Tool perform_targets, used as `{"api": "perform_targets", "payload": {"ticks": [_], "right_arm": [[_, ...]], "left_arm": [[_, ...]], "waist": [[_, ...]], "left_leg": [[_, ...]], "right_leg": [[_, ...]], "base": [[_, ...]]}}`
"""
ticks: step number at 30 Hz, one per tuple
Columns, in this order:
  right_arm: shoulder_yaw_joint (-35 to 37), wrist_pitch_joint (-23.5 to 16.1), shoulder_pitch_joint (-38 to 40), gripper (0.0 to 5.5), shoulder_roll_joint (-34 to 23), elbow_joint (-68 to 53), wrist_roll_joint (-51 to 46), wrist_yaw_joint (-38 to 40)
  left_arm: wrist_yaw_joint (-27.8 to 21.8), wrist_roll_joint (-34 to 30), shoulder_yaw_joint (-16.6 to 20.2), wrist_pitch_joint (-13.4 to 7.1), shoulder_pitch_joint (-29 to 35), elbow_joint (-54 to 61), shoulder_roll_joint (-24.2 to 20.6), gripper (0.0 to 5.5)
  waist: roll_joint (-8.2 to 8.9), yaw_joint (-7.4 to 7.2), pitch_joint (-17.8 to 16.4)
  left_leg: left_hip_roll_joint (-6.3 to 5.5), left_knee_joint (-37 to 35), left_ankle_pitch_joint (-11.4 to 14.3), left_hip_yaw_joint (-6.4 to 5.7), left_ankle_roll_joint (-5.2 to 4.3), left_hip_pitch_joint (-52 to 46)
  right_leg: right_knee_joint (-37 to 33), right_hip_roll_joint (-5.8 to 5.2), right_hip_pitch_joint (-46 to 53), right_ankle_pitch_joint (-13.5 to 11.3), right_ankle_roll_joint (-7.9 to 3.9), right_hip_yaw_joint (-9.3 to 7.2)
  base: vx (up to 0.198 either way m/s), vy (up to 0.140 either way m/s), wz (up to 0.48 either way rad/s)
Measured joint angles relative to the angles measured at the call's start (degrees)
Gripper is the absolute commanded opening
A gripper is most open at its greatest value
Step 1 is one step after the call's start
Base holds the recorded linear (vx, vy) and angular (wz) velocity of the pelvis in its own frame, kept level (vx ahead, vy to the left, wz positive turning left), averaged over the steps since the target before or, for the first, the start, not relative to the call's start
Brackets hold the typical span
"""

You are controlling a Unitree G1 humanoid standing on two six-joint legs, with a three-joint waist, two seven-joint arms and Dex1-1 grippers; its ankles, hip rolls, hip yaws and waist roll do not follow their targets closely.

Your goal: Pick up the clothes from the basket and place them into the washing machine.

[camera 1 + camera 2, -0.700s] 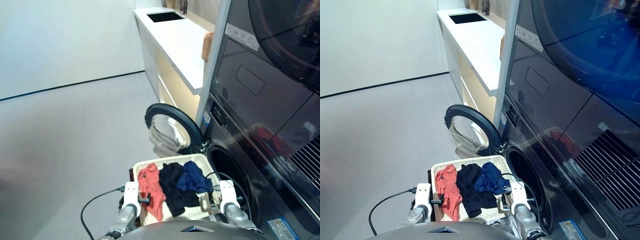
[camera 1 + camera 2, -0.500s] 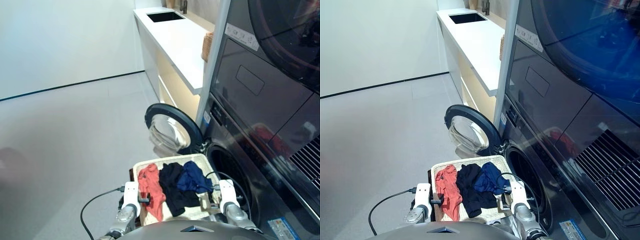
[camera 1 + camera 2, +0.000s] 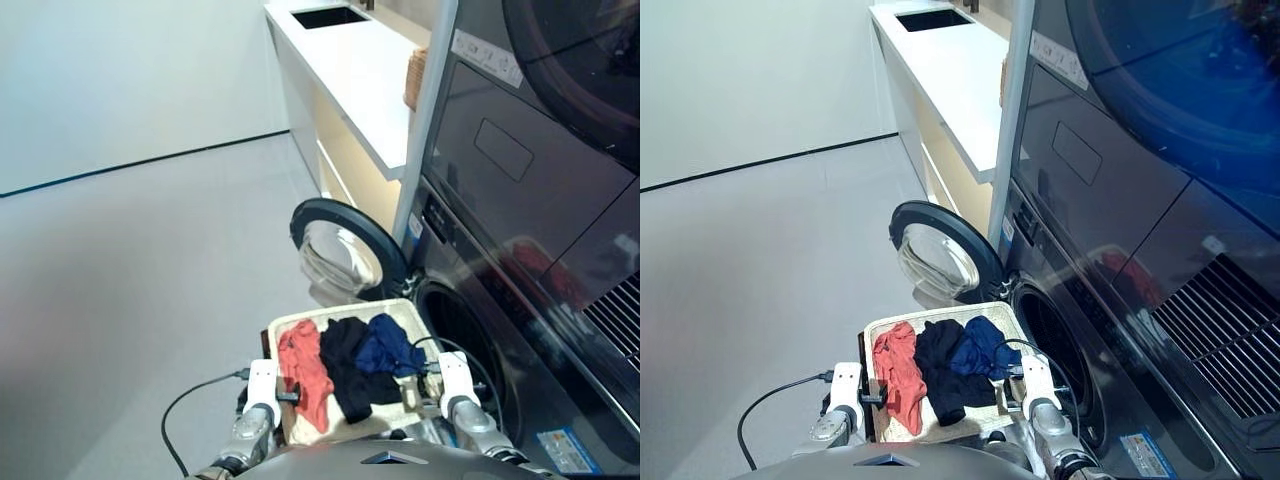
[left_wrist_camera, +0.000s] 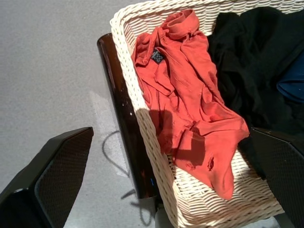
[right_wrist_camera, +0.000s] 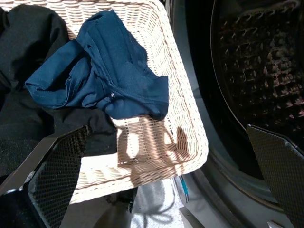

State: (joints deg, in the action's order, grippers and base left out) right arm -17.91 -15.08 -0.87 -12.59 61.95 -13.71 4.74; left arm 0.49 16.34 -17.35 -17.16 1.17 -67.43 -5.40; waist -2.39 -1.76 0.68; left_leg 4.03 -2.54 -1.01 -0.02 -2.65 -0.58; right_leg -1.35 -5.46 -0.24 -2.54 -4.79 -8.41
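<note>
The cream-white wicker basket [image 3: 300, 322] stands in front of me, holding all three clothes side by side: an orange-red garment [image 3: 303, 370] on the left, a black one [image 3: 348, 372] in the middle, a navy blue one [image 3: 388, 345] on the right. Just right of the basket is the washing machine's dark drum opening [image 3: 458, 335], its round door [image 3: 345, 255] swung open behind the basket. My left gripper [image 4: 171, 130] hovers open above the orange-red garment [image 4: 190, 109]. Over the basket's right end, my right gripper [image 5: 166, 127] is open near the navy garment [image 5: 102, 71].
A white counter [image 3: 360, 70] with a sink runs along the far wall, with a small brown wicker basket [image 3: 413, 80] on it. A dark glass-fronted unit [image 3: 580, 70] sits above the washer. A black cable [image 3: 190, 405] hangs from my left gripper. A dark brown stand [image 4: 126, 123] borders the basket.
The whole picture has shifted slightly, so the camera has moved. The clothes, basket and both arms keep their places.
</note>
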Motion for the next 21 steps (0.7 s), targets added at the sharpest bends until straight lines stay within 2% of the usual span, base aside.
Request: {"api": "perform_targets", "payload": {"ticks": [4,6,8,11,14,16,21], "right_arm": [[-0.1,0.0,-0.3,5.5,-0.1,-0.7,0.0,0.0],[-0.8,0.0,-1.3,5.5,-0.8,-2.1,0.0,0.0],[-1.0,-0.1,-4.5,5.5,-1.8,-3.0,0.0,0.0],[-1.5,-0.1,-6.2,5.5,-3.1,-4.0,0.0,0.1],[-2.2,-0.3,-9.9,5.5,-4.2,-8.1,-0.1,0.1],[-2.3,-0.3,-12.0,5.5,-4.5,-9.7,-0.1,0.1],[-2.2,-0.5,-14.7,5.5,-5.2,-13.3,-0.3,0.6]], "left_arm": [[0.2,-2.2,-0.4,0.0,0.3,0.0,-0.6,5.5],[0.6,-4.3,-1.1,0.0,1.7,0.3,-1.4,5.5],[0.8,-6.1,-1.9,-0.1,5.6,1.0,-3.1,5.5],[1.8,-6.9,-2.0,-0.4,8.7,1.4,-4.4,5.5],[2.7,-7.1,-2.9,-1.2,12.0,4.0,-7.1,5.5],[3.1,-7.4,-3.4,-1.2,14.6,4.0,-8.0,5.5],[4.4,-8.3,-5.1,-1.4,17.6,5.5,-8.9,5.5]], "waist": [[-0.12,-1.02,-0.1],[-0.34,-1.37,-0.4],[-0.71,-1.52,-2.7],[-1.0,-1.94,-4.6],[-0.53,-2.92,-6.8],[-0.02,-2.96,-8.2],[0.44,-3.67,-10.5]], "left_leg": [[-0.01,0.0,-0.1,0.2,-0.15,0.6],[-0.03,1.4,0.0,1.06,-0.14,3.6],[-0.19,3.8,-0.2,1.79,-0.01,8.6],[-0.27,4.9,-0.5,1.88,-0.14,11.2],[-0.78,8.5,-0.5,1.84,-0.1,18.6],[-1.09,10.1,-0.6,1.95,-0.09,22.2],[-0.91,11.1,-0.6,2.14,-0.25,27.5]], "right_leg": [[-0.1,-0.02,-0.8,0.0,-0.06,0.18],[1.9,-0.16,-4.8,0.1,-0.1,1.03],[4.6,-0.37,-10.3,-0.1,0.08,2.17],[6.6,-0.4,-13.4,-0.2,0.17,2.45],[13.7,-1.18,-22.5,1.6,0.37,3.05],[16.4,-1.33,-26.8,1.8,0.66,3.56],[19.4,-1.65,-33.0,2.1,1.14,3.9]], "base": [[-0.058,0.006,-0.028],[-0.196,0.025,-0.196],[-0.057,0.011,-0.116],[-0.121,0.03,-0.034],[-0.035,0.007,-0.007],[0.0,0.0,0.0],[0.0,0.0,0.0]]}}
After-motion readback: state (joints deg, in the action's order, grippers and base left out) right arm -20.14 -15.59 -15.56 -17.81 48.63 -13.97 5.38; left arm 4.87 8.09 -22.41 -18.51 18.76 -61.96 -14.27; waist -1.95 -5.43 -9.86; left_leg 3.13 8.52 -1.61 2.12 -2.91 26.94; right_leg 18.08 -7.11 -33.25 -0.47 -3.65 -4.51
